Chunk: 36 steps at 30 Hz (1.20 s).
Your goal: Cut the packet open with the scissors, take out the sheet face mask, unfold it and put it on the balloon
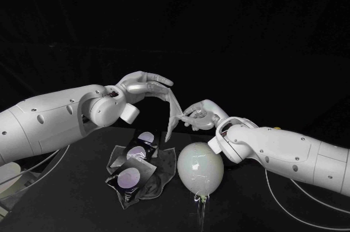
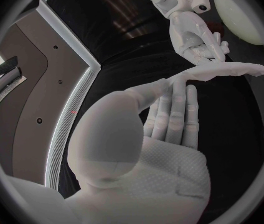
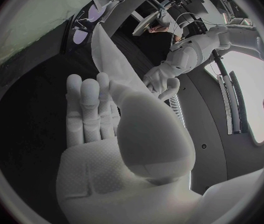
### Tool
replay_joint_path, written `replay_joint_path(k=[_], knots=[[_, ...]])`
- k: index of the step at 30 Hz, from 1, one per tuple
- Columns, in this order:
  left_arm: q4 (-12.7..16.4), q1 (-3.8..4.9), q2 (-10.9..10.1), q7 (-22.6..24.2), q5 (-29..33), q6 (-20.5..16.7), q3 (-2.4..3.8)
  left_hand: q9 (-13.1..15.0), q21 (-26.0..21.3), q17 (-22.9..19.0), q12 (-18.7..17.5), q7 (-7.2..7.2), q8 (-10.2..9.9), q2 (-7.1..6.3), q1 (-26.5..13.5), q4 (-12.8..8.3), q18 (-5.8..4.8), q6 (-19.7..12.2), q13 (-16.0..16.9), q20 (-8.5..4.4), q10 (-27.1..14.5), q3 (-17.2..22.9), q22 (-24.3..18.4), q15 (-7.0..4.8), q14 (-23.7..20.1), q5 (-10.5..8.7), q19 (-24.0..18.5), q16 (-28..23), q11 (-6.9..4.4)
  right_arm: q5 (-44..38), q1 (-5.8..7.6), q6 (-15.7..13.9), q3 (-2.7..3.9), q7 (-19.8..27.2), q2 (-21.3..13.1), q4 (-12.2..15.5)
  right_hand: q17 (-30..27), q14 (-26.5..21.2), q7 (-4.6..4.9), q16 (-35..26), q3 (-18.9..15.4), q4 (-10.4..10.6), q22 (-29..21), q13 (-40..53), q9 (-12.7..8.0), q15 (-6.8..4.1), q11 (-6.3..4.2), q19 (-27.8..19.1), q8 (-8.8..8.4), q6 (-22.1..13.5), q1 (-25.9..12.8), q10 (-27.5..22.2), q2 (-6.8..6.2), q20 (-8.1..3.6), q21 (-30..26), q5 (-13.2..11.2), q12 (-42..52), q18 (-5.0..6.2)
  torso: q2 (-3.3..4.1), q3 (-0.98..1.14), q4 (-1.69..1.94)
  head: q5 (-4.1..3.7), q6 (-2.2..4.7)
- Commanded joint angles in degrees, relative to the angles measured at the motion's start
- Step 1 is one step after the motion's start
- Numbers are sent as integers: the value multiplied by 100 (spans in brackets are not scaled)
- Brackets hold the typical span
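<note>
Two white robot arms meet above a black table [image 1: 66, 206], stretching a folded, pale, narrow sheet face mask [image 1: 173, 108] between them. The white left hand [image 1: 142, 86] is raised and pinches the mask's upper end between thumb and finger, with its other fingers spread. The white right hand [image 1: 203, 114] sits lower, its fingers curled around the lower end. The mask hangs in the air as a slanted strip, clear of the table.

A pale, egg-shaped balloon [image 1: 201, 166] lies below the right hand. Just beside it lie three crumpled, dark, shiny packets, each with a pale round patch.

One packet appears emptied, so the step in hand is the unfolding. The next move probably calls for drawing the hands apart to open the folds without tearing the sheet, then carrying it over the balloon.
</note>
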Motion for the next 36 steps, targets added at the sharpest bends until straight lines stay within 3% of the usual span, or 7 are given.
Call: replay_joint_path(k=[1, 16, 21, 24, 26, 36], knots=[[-8, 15, 9, 77, 36, -36, 14, -10, 42, 8, 21, 7, -39, -9, 46, -4, 63, 47, 7, -22, 199, -11, 11, -69, 30, 18, 2, 23, -136, -73, -5, 138, -1, -27, -9, 0, 27, -9, 5, 8, 414, -392, 44, 10, -5, -5, 16, -46, -18, -18, -60, -28, 50, 2, 44, 15, -28, 47, -1, -1, 1, 4, 2], [-121, 15, -11, 81, 38, -80, 14, -16, 55, 18, 12, 10, -41, -16, 51, -10, 63, 55, 6, -32, 209, -5, 16, -69, 31, 19, 4, 27, -135, -60, -5, 128, -3, -43, -64, -6, 41, 13, 2, 31, 453, -422, 100, 18, -15, -9, 14, -67, -16, -23, -121, -27, 61, 8, 86, 15, -38, 56, 0, 0, -2, 6, 3], [-129, 15, -12, 66, 38, -71, 14, -16, 55, 18, 12, 10, -41, -16, 51, -10, 63, 55, 6, -32, 209, -5, 16, -69, 31, 19, 4, 27, -135, 9, -5, 108, -3, 20, -70, -4, -29, -47, 40, -22, 454, -478, 143, 8, -42, 15, 49, -108, -52, -97, -182, -177, -2, 28, 106, 14, -114, 55, 1, 0, 1, 4, 5], [-123, 15, -7, 55, 38, -58, 14, -20, 63, 26, 5, 13, -42, -21, 53, -13, 62, 61, 6, -38, 216, 0, 19, -69, 33, 19, 5, 31, -134, 43, -5, 144, -4, 56, -69, -3, -35, -111, 122, -46, 455, -485, 158, -10, -129, 69, 113, -169, -220, -343, -246, -330, -62, 59, 93, 15, -187, 36, 2, -1, 1, 4, 7], [-118, 15, -1, 51, 38, -51, 14, -20, 63, 26, 5, 13, -42, -21, 53, -13, 62, 61, 6, -38, 216, 0, 19, -69, 33, 19, 5, 31, -134, 56, -5, 184, -4, 68, -67, -1, -83, -356, 254, -168, 456, -504, 179, -68, -262, 186, 239, -298, -445, -593, -332, -563, -155, 129, 57, 14, -301, -6, 0, -1, 1, 8, 7], [-84, 15, 40, 26, 38, -9, 13, -20, 63, 26, 5, 13, -42, -21, 53, -13, 62, 61, 6, -38, 216, 0, 19, -69, 33, 19, 5, 31, -134, -334, -5, 134, -5, 133, -26, -19, -81, -435, 329, -118, 313, -502, 161, -70, -404, 258, 307, -383, -648, -747, -517, -636, -330, 207, -2, 13, -244, -3, 3, -1, 3, 22, -3]])
